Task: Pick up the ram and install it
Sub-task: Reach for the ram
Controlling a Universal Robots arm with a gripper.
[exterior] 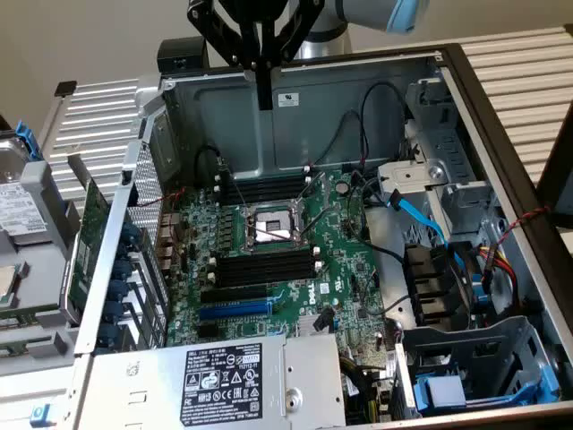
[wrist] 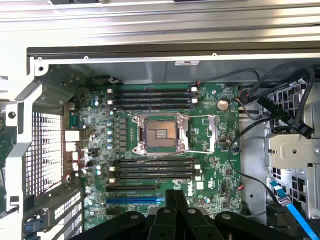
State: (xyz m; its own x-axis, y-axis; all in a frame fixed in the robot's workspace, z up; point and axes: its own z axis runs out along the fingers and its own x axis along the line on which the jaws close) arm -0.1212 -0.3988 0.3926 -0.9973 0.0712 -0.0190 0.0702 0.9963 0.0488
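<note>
My gripper (exterior: 264,100) hangs above the far wall of the open computer case (exterior: 295,116), its black fingers pressed together and nothing between them. In the wrist view the shut gripper (wrist: 174,194) points down over the near part of the green motherboard (wrist: 210,130). Two banks of black memory slots flank the CPU socket (exterior: 273,228): the far bank (exterior: 264,190) and the near bank (exterior: 266,267), also seen as the far bank (wrist: 150,96) and the near bank (wrist: 152,169). The ram is out of view.
A green expansion card (exterior: 89,237) with a metal bracket leans outside the case at the exterior view's left, beside a drive (exterior: 22,215). A blue slot (exterior: 235,309) and the power supply (exterior: 224,381) lie nearest the camera. Cables (exterior: 416,215) and drive bays crowd the right.
</note>
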